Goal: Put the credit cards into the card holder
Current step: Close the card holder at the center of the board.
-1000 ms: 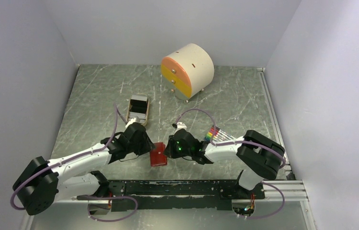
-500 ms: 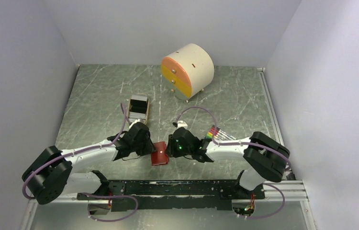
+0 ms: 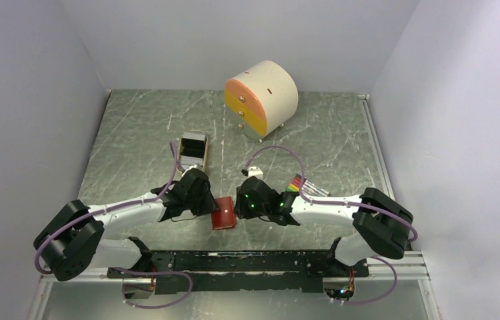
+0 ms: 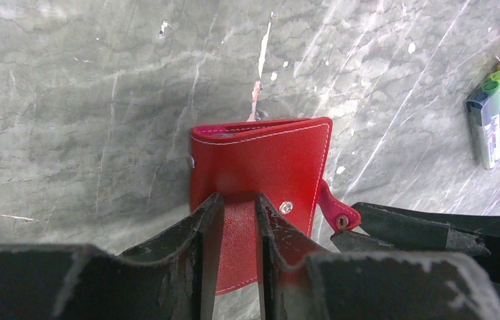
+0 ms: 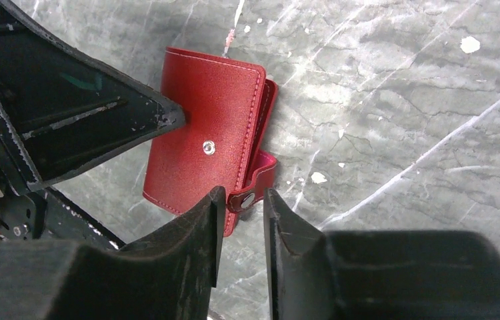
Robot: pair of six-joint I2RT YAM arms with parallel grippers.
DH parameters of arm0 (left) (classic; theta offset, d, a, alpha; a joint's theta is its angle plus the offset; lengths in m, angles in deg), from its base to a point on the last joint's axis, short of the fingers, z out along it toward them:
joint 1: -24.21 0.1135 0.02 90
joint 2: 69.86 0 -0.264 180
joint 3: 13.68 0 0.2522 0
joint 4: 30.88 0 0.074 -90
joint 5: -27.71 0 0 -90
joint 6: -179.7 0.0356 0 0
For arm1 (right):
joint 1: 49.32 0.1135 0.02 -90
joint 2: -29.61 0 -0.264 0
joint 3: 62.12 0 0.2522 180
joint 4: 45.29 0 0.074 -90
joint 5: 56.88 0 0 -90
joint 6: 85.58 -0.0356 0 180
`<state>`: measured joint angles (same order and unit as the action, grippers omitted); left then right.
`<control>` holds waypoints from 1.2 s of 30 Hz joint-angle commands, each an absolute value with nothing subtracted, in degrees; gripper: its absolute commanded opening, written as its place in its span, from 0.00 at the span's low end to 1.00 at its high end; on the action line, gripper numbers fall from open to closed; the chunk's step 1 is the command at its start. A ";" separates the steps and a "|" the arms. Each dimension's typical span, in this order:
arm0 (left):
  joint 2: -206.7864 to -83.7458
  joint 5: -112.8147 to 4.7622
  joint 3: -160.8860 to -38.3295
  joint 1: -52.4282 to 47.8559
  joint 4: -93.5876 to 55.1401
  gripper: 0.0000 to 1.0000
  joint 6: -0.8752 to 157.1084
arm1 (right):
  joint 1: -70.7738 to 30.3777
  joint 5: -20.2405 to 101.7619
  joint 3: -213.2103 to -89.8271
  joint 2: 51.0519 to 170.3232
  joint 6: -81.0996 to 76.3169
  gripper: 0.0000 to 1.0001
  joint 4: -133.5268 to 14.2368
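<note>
Left tool [image 4: 239, 200]: narrow gap, nothing clamped in it. Rests both tips on the face of the red wallet [image 4: 261, 157], close to the wallet's nearest edge, with a strip of red cover showing between them.

Right tool [image 5: 244, 193]: narrow gap too, astride the wallet's snap tab [image 5: 259, 179]. Cannot tell whether either tip touches the tab. Shows bare grey through the gap, nearer the wrist.

Wallet closed and flat on the worktop [image 3: 141, 127], directly between the two tools, with the tab sticking out on the side facing the right tool. Far edge of the wallet free, with open marbled surface straight ahead of both tools. Little room behind them: black rail at the worktop's near edge just back of the tips.

Cards [image 3: 194, 142], silver and dark, in a small tan tray [image 3: 179, 157] ahead of the left tool, apart from the wallet. Bundle of coloured pens [image 3: 297, 183] on the far side of the right tool, beside its arm and apart from the wallet. Round cream drawer box [image 3: 261, 98] well ahead of both tools, near the back wall. Wide bare stretches to the outer side of each tool, up to the side walls.
</note>
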<state>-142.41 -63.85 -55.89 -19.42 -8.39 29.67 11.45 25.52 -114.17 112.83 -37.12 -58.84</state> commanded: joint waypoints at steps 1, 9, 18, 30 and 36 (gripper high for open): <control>-143.81 -63.11 -55.50 -19.19 -6.38 0.30 30.89 | 12.16 24.02 -115.27 113.04 -36.92 0.27 -60.04; -142.98 -63.40 -55.68 -19.12 -5.80 0.30 30.60 | 13.17 21.24 -117.45 111.11 -36.67 0.36 -64.38; -142.24 -63.35 -55.25 -19.19 -5.65 0.30 30.23 | 13.51 20.90 -117.11 111.92 -36.69 0.20 -63.28; -141.35 -63.78 -55.70 -19.16 -4.57 0.30 30.56 | 13.78 18.02 -119.02 111.89 -35.86 0.22 -66.49; -141.10 -63.72 -55.59 -19.17 -4.50 0.30 30.40 | 13.78 18.53 -118.90 111.80 -35.64 0.02 -65.11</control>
<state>-141.65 -63.70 -55.89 -19.38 -7.69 29.73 13.55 19.56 -117.69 112.37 -36.02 -65.46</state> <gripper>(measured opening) 0.301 0.071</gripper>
